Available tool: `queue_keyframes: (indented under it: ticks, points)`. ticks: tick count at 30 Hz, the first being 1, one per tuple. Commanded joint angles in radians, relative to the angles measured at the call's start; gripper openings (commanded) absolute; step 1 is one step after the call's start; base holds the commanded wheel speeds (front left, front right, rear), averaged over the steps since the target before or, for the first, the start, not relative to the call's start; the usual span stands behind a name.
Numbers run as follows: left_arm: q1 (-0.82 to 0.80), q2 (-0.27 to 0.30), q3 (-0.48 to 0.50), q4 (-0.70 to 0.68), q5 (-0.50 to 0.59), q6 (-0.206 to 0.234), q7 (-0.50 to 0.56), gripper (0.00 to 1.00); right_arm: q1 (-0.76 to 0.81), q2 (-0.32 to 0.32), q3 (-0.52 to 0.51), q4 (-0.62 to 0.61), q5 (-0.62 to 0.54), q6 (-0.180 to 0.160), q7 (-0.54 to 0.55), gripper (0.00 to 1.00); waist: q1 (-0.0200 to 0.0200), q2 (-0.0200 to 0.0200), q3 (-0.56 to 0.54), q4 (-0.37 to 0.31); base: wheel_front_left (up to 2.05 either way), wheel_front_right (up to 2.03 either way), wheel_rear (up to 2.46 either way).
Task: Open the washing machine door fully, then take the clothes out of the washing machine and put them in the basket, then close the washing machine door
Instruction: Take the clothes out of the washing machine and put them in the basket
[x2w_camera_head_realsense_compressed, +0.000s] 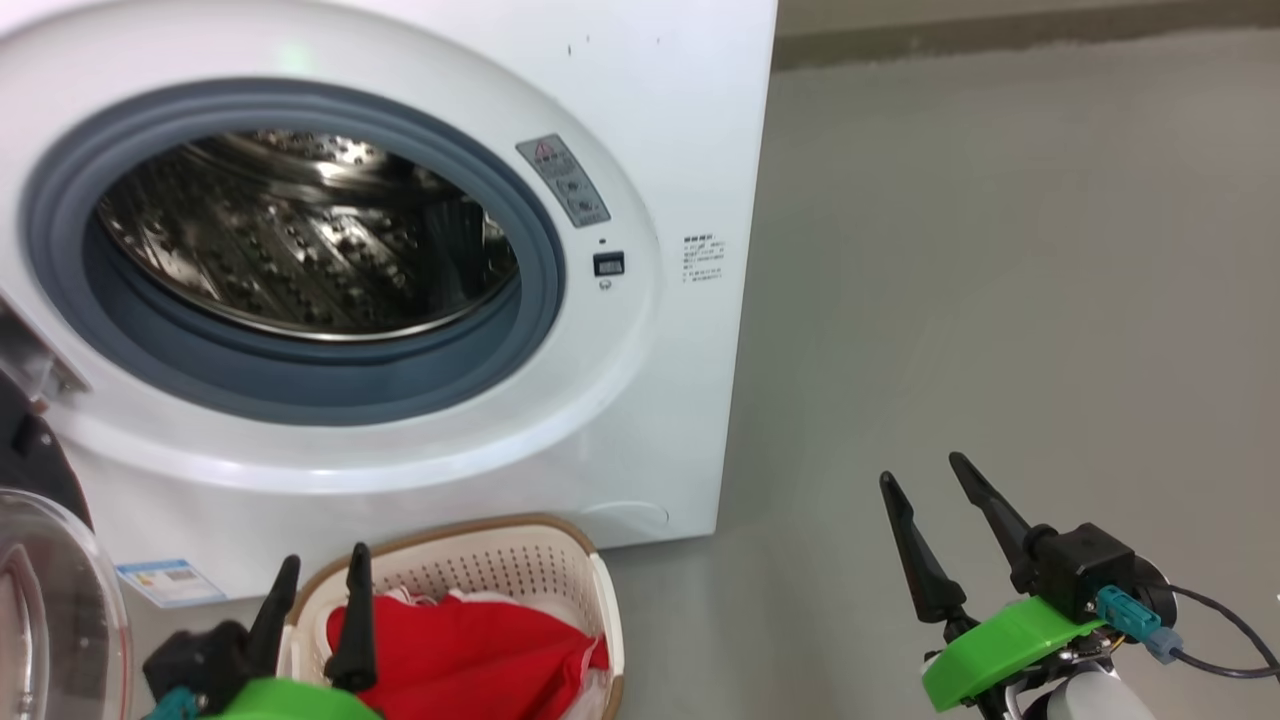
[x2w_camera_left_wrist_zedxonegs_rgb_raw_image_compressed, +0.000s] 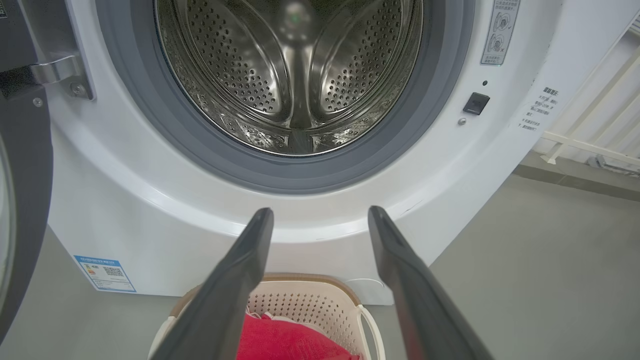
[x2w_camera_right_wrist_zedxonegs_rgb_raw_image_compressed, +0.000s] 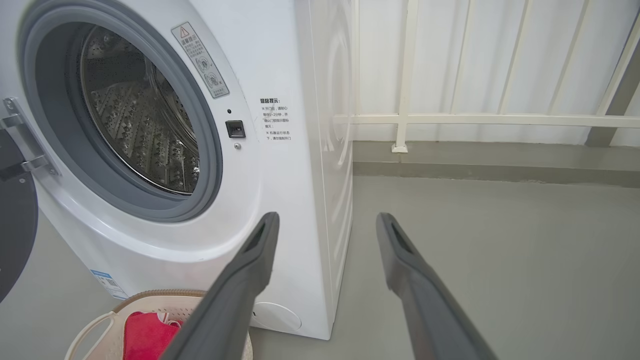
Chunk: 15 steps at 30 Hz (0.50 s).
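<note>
The white washing machine (x2w_camera_head_realsense_compressed: 640, 150) stands with its steel drum (x2w_camera_head_realsense_compressed: 300, 230) bare of laundry. Its door (x2w_camera_head_realsense_compressed: 50, 600) hangs swung out at the far left, black rim and clear bowl showing. Below the opening sits the cream basket (x2w_camera_head_realsense_compressed: 520, 560) with the red clothes (x2w_camera_head_realsense_compressed: 470, 650) piled inside. My left gripper (x2w_camera_head_realsense_compressed: 325, 565) hovers open just above the basket's near left side, nothing between its fingers. My right gripper (x2w_camera_head_realsense_compressed: 925, 470) is open over the bare floor to the right of the machine. The left wrist view looks straight into the drum (x2w_camera_left_wrist_zedxonegs_rgb_raw_image_compressed: 295, 75) over the basket (x2w_camera_left_wrist_zedxonegs_rgb_raw_image_compressed: 310, 300).
Grey floor (x2w_camera_head_realsense_compressed: 1000, 300) spreads to the right of the machine. A white railing (x2w_camera_right_wrist_zedxonegs_rgb_raw_image_compressed: 475, 120) and a low kerb run behind it. The door's metal hinge (x2w_camera_left_wrist_zedxonegs_rgb_raw_image_compressed: 60, 75) juts out at the machine's left side.
</note>
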Motion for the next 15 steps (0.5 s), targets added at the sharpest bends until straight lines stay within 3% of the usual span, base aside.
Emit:
queue_keyframes:
  ticks: [1, 6, 15]
  points:
    - [0.016, 0.022, 0.036, -0.058, 0.020, 0.009, -0.012, 1.00, -0.005, 0.002, 0.024, -0.031, 0.003, 0.007, -0.006, 1.00, 0.0000, -0.0001, -0.031, -0.002, 0.00, 0.00, 0.00]
    - [0.101, 0.024, 0.058, -0.206, 0.059, 0.023, -0.012, 1.00, 0.010, 0.002, 0.037, -0.049, 0.005, 0.007, -0.006, 1.00, 0.0000, -0.0001, -0.059, -0.008, 0.00, 0.00, 0.00]
    - [0.221, 0.008, 0.089, -0.420, 0.094, 0.000, -0.012, 1.00, 0.038, 0.002, 0.026, -0.098, -0.013, 0.007, -0.006, 1.00, 0.0000, -0.0001, -0.081, -0.012, 0.00, 0.00, 0.00]
